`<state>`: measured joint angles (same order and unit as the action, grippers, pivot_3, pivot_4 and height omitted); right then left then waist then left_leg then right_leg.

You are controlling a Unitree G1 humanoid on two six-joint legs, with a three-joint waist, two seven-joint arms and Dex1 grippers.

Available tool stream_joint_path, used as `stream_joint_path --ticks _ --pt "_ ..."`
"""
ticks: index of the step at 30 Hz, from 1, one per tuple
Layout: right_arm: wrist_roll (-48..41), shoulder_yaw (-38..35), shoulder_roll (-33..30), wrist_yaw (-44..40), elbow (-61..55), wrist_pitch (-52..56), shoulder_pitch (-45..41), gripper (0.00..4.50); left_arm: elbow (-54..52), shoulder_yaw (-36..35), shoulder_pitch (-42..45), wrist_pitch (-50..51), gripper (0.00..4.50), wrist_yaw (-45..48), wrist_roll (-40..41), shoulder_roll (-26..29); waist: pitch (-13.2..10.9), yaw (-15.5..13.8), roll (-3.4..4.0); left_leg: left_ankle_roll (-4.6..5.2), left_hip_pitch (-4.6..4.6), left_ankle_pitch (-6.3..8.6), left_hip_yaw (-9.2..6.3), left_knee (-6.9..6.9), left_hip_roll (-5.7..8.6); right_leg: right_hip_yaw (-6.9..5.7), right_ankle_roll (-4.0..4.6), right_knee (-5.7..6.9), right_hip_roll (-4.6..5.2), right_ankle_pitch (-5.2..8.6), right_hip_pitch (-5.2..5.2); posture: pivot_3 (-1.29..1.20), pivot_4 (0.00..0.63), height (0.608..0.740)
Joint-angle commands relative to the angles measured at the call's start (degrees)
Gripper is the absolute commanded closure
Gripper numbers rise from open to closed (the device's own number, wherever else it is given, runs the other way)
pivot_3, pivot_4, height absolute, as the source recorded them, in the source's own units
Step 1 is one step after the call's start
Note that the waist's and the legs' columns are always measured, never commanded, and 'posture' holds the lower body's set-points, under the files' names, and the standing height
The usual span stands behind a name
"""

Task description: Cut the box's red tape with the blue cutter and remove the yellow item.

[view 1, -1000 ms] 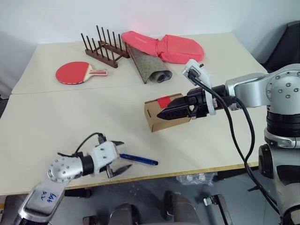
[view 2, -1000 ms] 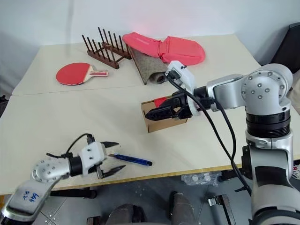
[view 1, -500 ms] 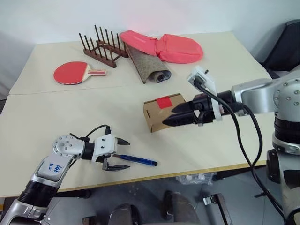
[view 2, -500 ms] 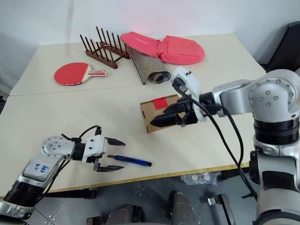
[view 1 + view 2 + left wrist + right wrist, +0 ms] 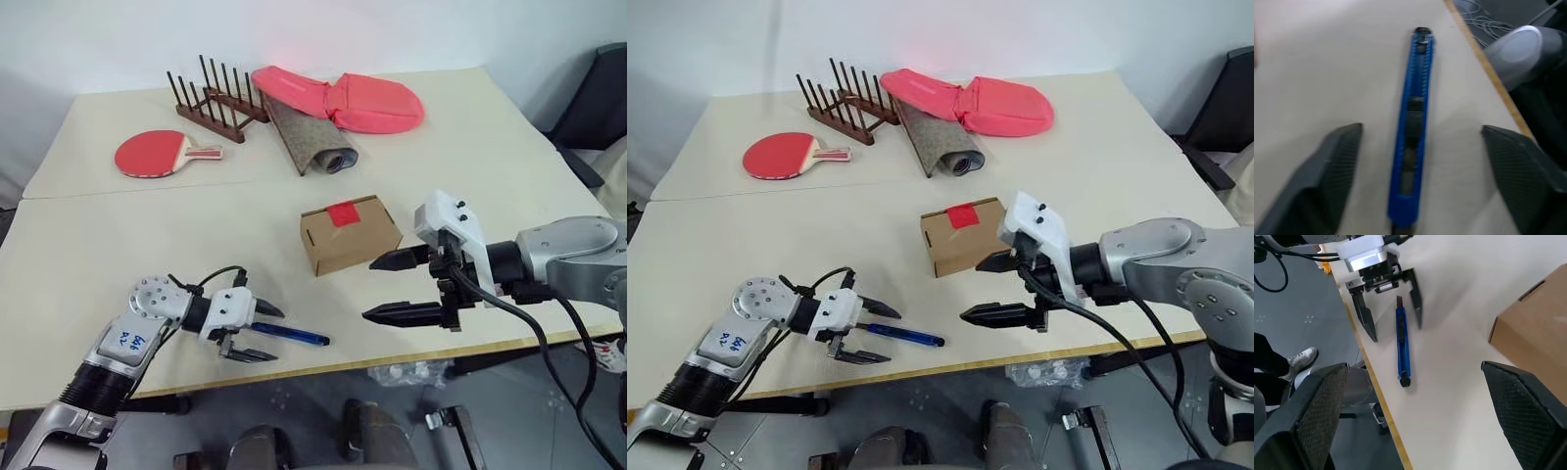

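The brown cardboard box (image 5: 350, 240) lies closed mid-table, with the red tape (image 5: 344, 212) on its top flap edge. The blue cutter (image 5: 291, 335) rests flat near the table's front edge. My left gripper (image 5: 278, 335) is open and low over the table, its fingers on either side of the cutter's near end without touching it; the left wrist view shows the cutter (image 5: 1413, 132) running between the two fingers (image 5: 1327, 171). My right gripper (image 5: 369, 290) hangs open and empty just right of the box, above the table. The yellow item is hidden.
At the back stand a wooden peg rack (image 5: 216, 98), a red paddle (image 5: 157, 153), a rolled grey mat (image 5: 312, 137) and a pink cloth bag (image 5: 343, 98). The table's front edge (image 5: 392, 362) runs close in front of the cutter. A dark chair (image 5: 602, 98) is at the right.
My right gripper has drawn back off the box toward the front right, leaving it uncovered. My left gripper has turned toward the cutter and slid over its near end.
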<state>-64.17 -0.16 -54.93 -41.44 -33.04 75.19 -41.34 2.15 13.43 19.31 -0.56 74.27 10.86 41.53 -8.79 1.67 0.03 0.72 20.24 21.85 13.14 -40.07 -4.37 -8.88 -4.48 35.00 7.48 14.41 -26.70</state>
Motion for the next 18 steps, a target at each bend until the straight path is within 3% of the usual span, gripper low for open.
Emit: stream_joint_path --ticks 1,18 --pt "0.65 -0.44 -0.58 -0.64 -0.28 -0.96 -0.48 0.0 1.36 2.58 -0.83 1.18 1.7 0.32 -3.21 0.54 0.01 -0.11 -0.01 0.01 0.0 -0.01 -0.01 -0.02 0.01 0.0 0.0 0.01 0.01 0.0 0.01 0.0 0.15 0.74" --pt "-0.29 -1.31 -0.61 0.48 -0.47 -0.06 -0.65 0.0 -0.34 3.14 -1.34 10.31 1.7 -3.16 -6.18 5.59 0.05 0.15 -0.03 0.11 -0.19 -0.08 -0.07 -0.1 -0.02 0.07 0.22 0.04 0.07 -0.02 0.11 0.0 0.15 0.74"
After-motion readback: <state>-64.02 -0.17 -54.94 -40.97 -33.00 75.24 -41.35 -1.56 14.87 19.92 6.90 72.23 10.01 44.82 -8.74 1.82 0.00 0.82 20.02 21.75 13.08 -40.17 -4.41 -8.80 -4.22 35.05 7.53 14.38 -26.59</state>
